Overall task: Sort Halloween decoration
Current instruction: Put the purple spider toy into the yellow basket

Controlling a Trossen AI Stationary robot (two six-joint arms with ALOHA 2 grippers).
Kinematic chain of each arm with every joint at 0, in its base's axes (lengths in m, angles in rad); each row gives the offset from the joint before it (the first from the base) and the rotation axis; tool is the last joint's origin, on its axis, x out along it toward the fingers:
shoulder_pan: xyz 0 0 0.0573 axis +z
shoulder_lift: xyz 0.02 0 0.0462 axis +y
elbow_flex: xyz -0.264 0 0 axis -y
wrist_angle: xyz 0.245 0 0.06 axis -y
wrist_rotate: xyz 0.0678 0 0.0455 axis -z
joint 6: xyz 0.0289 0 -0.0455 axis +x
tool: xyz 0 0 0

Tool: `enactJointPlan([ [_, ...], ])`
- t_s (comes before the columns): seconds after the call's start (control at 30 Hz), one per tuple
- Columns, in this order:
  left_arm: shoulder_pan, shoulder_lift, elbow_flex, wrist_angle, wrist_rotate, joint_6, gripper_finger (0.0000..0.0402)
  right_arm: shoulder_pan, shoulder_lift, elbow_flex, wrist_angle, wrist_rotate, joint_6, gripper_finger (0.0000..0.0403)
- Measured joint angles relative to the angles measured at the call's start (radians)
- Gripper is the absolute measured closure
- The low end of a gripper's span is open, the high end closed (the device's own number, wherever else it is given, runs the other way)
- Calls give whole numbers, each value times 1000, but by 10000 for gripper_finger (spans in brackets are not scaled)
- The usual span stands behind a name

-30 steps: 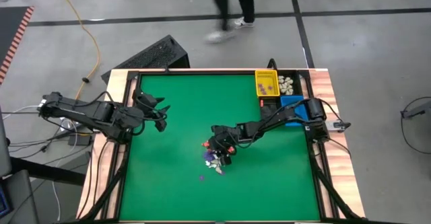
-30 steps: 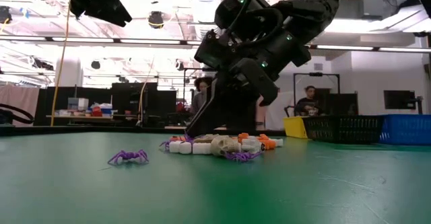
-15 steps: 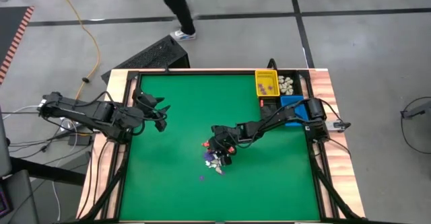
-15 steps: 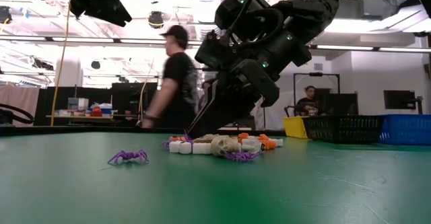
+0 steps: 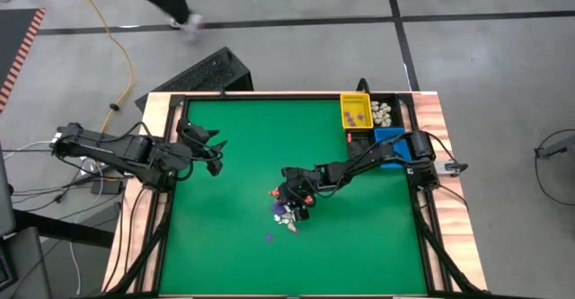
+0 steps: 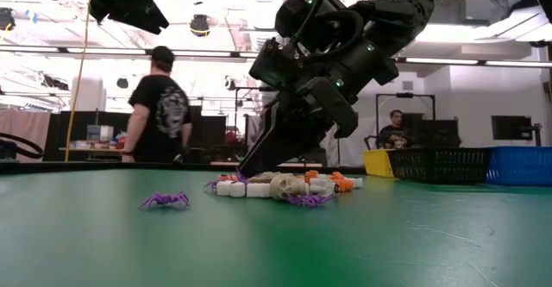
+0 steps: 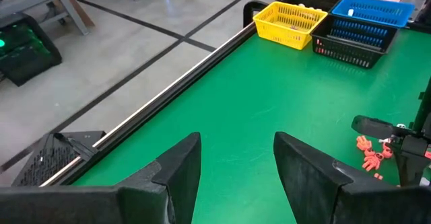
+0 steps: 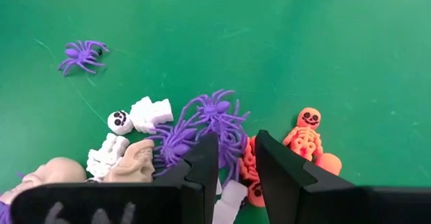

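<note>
Reaching down onto the heap of Halloween decoration (image 5: 286,214) near the middle of the green worktop (image 5: 234,236), the right gripper (image 8: 236,158) holds its fingers narrowly parted over a purple spider (image 8: 214,109), while the left gripper (image 7: 236,158) hovers spread, well apart from the heap.

Halloween trinkets (image 8: 202,126): heap of white and orange skeletons, skulls, purple spiders, mid-worktop. One purple spider (image 8: 81,54) lies apart.

From above we look straight down on the green table (image 5: 225,236). At table height we look level across it. Each wrist camera looks past its own tool; all views share the table.
</note>
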Motion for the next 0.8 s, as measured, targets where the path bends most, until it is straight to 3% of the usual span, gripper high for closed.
enactJointPlan([
  [0.8,0,0,0,-1,-3,0,223,0,-1,0,-2,-24,-18,331],
])
